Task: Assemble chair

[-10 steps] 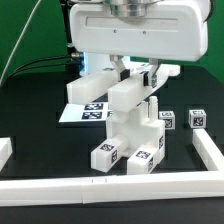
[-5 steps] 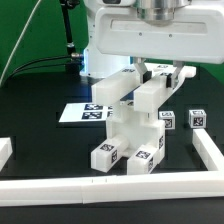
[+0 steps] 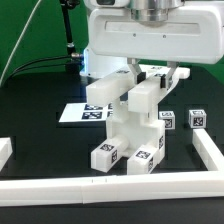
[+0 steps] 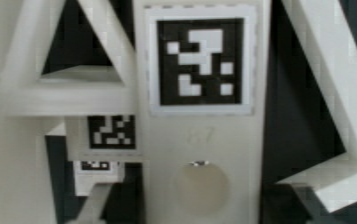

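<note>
The Panda's gripper, its fingertips clamped around a white part, hangs directly above the half-built chair, whose tall stack stands upright beneath it, mid-scene. Only black-and-white marker tags show, with no brand or readable writing.

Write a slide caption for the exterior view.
Gripper over the half-built white chair; two loose tagged cubes sit on the black table at the exterior view's right.
</note>
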